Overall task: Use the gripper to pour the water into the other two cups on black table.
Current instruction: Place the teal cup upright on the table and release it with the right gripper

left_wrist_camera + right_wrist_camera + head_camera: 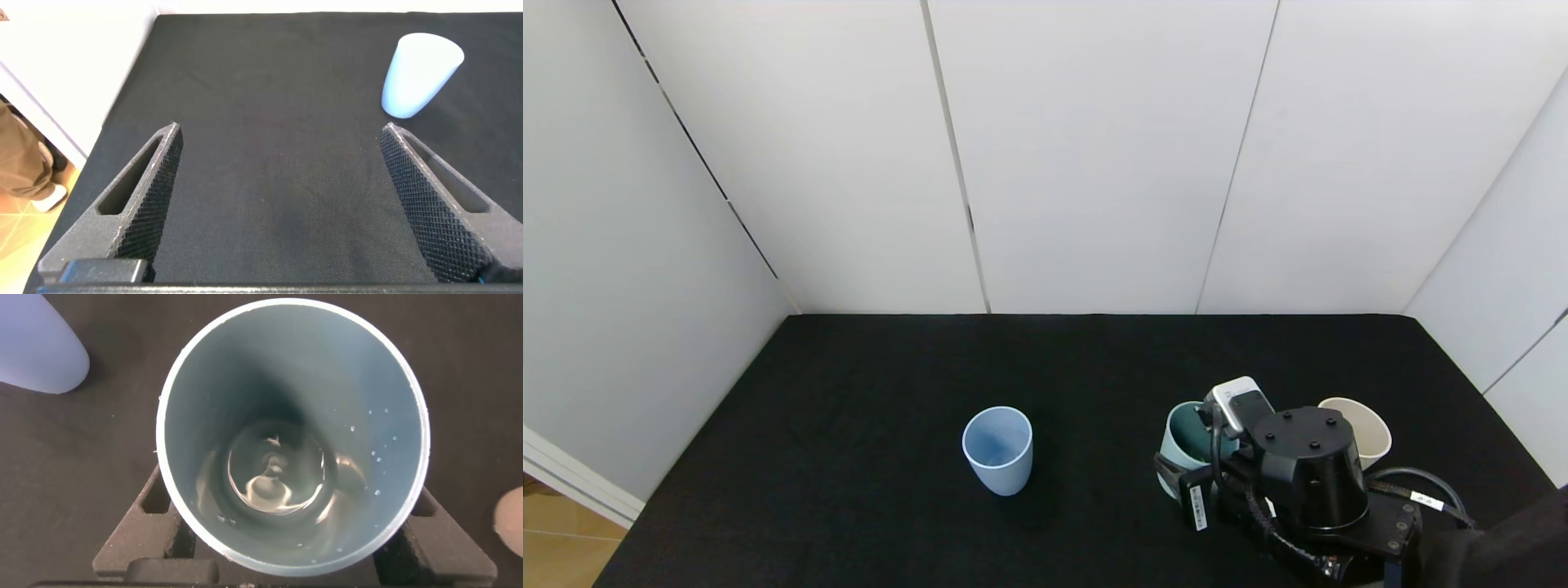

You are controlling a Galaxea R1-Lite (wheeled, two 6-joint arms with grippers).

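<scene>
My right gripper [1186, 472] is at the right front of the black table [849, 384], shut on the teal cup [1186, 433]. In the right wrist view the gripper [290, 498] has a finger on each side of the teal cup [376, 392], and the water [274, 478] glints at its bottom. The light blue cup [997, 448] stands upright mid-table, well left of that gripper. The cream cup [1364, 433] stands just right of the gripper, partly hidden by the arm. My left gripper [279, 128] is open and empty above the cloth, with the blue cup [418, 73] beyond it.
White wall panels [1094, 163] close the table at the back and both sides. The table's left edge drops to a tiled floor [556, 555]. The blue cup [37, 343] and a sliver of the cream cup [511, 523] flank the teal cup in the right wrist view.
</scene>
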